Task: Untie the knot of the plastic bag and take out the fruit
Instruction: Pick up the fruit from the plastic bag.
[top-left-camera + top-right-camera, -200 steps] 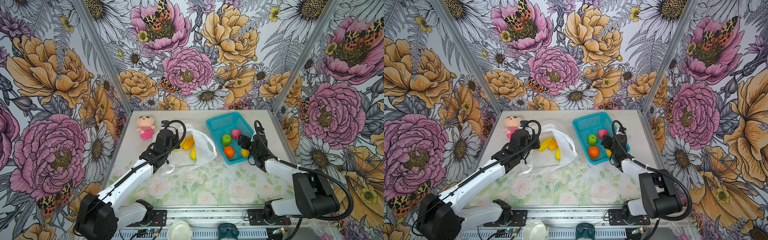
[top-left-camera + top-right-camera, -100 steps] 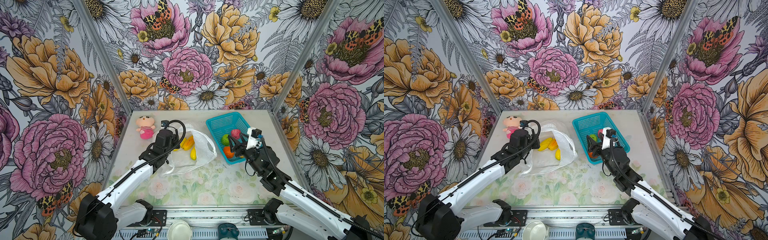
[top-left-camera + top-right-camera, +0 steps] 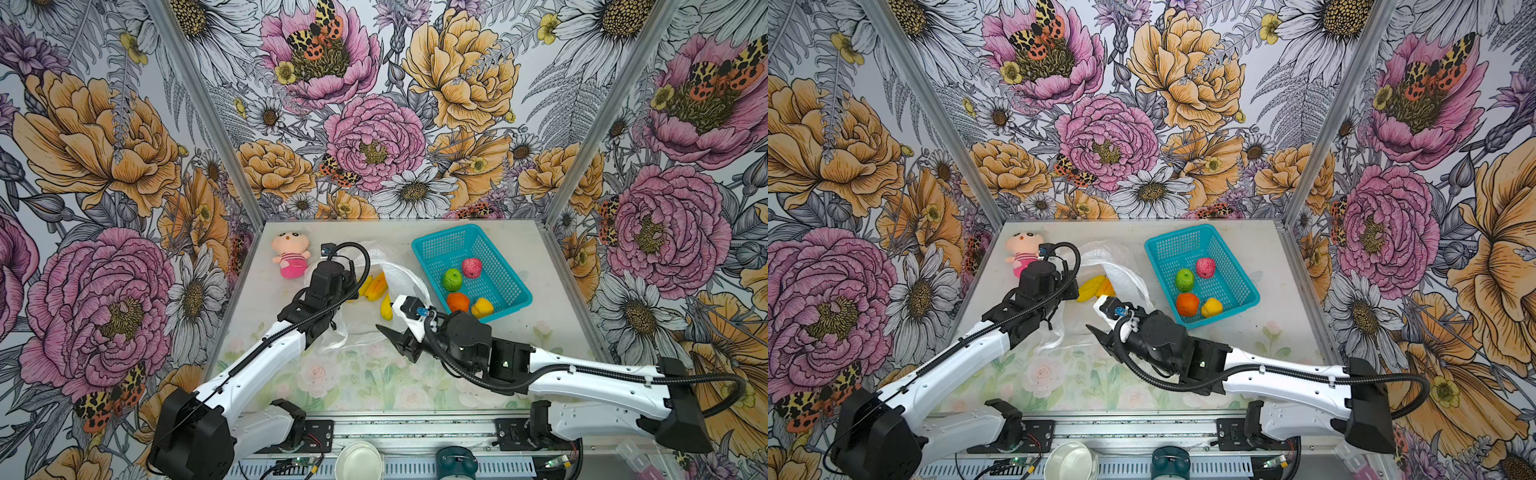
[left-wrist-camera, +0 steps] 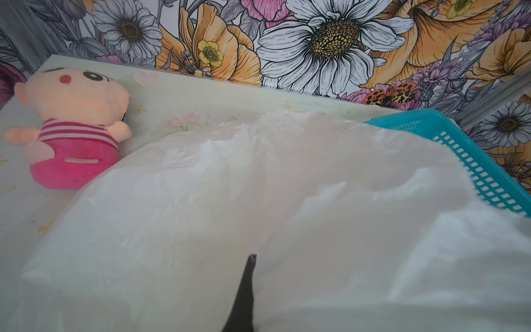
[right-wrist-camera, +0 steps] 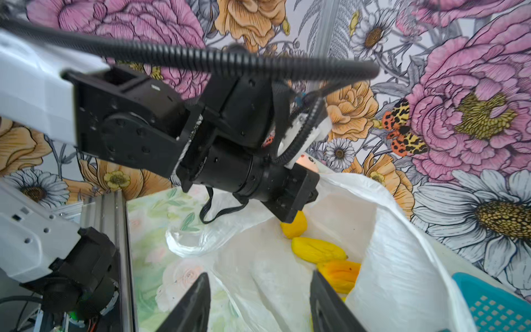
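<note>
The plastic bag (image 3: 399, 276) lies open-mouthed left of the basket, and no knot shows. Yellow fruit (image 5: 316, 249) lie inside it, also visible in a top view (image 3: 376, 286). My left gripper (image 3: 347, 286) is shut on the bag's raised far rim; in the left wrist view one dark finger (image 4: 245, 287) pokes out of the white film (image 4: 287, 186). My right gripper (image 5: 260, 290) hangs open over the bag's near edge, with film and yellow fruit beyond it and nothing between the fingers. It shows in both top views (image 3: 395, 338) (image 3: 1102, 338).
The teal basket (image 3: 440, 239) at the back right holds a green (image 3: 451, 279), a pink-red (image 3: 472, 267), an orange (image 3: 458, 302) and a yellow fruit (image 3: 482, 307). A pink plush doll (image 3: 289, 257) lies at the back left. A loose bag handle (image 5: 195, 238) trails toward the front rail.
My right arm has swung away from the basket, left and toward the front, to the bag's mouth, and its jaws have narrowed. The left arm has kept its hold and place.
</note>
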Motion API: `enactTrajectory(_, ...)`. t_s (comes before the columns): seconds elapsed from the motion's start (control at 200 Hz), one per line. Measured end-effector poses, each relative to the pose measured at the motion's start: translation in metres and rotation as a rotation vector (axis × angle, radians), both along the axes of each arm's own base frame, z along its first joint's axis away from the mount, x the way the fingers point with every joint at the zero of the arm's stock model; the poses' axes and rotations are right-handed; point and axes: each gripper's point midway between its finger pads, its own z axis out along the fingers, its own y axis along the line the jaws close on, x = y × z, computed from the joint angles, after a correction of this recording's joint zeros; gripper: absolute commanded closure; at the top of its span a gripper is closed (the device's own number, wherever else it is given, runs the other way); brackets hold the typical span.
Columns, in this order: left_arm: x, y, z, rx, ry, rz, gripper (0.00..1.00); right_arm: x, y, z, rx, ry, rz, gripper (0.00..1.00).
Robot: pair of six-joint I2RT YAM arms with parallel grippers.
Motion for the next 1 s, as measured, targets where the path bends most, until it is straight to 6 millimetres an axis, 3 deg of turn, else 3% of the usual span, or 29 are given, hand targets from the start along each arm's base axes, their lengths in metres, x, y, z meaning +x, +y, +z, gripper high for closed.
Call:
enactTrajectory(0.09, 0.000, 0.001, 0.000, 0.000, -0.003, 0.002, 1.00, 0.004, 0.010, -0.035, -0.073, 0.048, -0.007, 0.46)
enactTrajectory(0.27, 0.000, 0.001, 0.002, -0.003, -0.009, 0.004, 1.00, 0.017, 0.019, -0.085, -0.169, 0.109, -0.049, 0.50)
enactTrajectory(0.5, 0.001, 0.001, 0.003, -0.005, -0.014, 0.004, 1.00, 0.060, 0.012, -0.151, -0.272, 0.222, -0.164, 0.52)
enactTrajectory(0.665, 0.001, 0.001, 0.006, -0.009, -0.022, 0.004, 1.00, 0.091, 0.013, -0.162, -0.267, 0.272, -0.246, 0.54)
enactTrajectory(0.82, 0.001, 0.001, 0.005, -0.009, -0.019, 0.003, 1.00, 0.115, 0.026, -0.168, -0.274, 0.277, -0.290, 0.57)
enactTrajectory(1.0, -0.001, 0.001, 0.009, -0.012, -0.028, 0.001, 1.00, 0.138, 0.036, -0.192, -0.300, 0.312, -0.327, 0.58)
